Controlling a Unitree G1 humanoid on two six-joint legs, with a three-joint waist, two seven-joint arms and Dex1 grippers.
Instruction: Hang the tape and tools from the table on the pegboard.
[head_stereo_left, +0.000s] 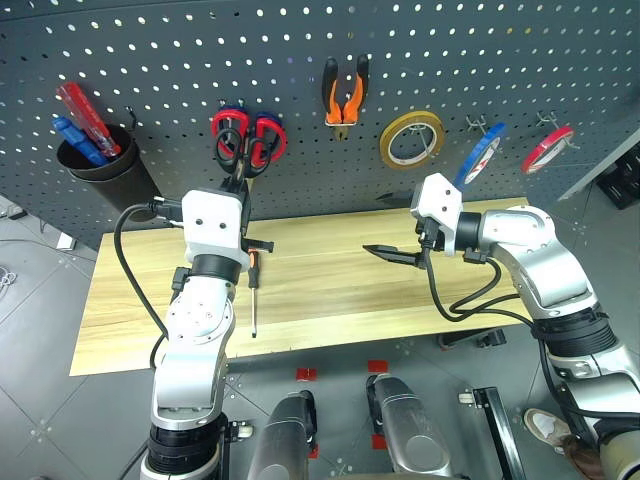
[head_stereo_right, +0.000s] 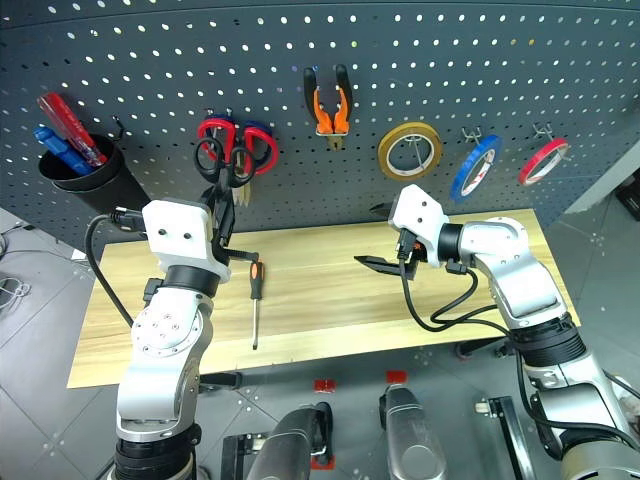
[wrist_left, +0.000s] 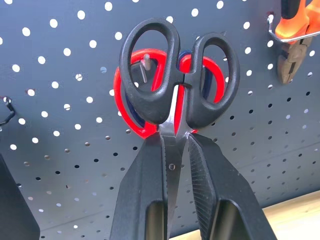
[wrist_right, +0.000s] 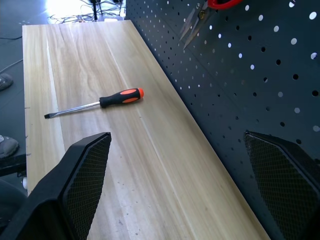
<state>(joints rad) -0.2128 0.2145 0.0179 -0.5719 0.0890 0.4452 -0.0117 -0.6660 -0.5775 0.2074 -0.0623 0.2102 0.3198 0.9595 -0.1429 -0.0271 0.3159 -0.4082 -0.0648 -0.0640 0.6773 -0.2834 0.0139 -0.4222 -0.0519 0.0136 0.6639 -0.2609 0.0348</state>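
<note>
Now I see my left gripper (wrist_left: 176, 165) closed on the blades of the small black scissors (wrist_left: 177, 70), and it holds them up with handles upward, right in front of the red-handled scissors (head_stereo_left: 262, 138) on the pegboard (head_stereo_left: 420, 60). My right gripper (wrist_right: 185, 185) is wide open and empty, over the table (head_stereo_left: 330, 290). On the planks lies the slim screwdriver (head_stereo_left: 255, 290), between both arms. On the board hang the pliers (head_stereo_left: 345, 92), the yellow-tan roll (head_stereo_left: 411, 139), the blue tape (head_stereo_left: 479, 155) and the red roll (head_stereo_left: 547, 149).
</note>
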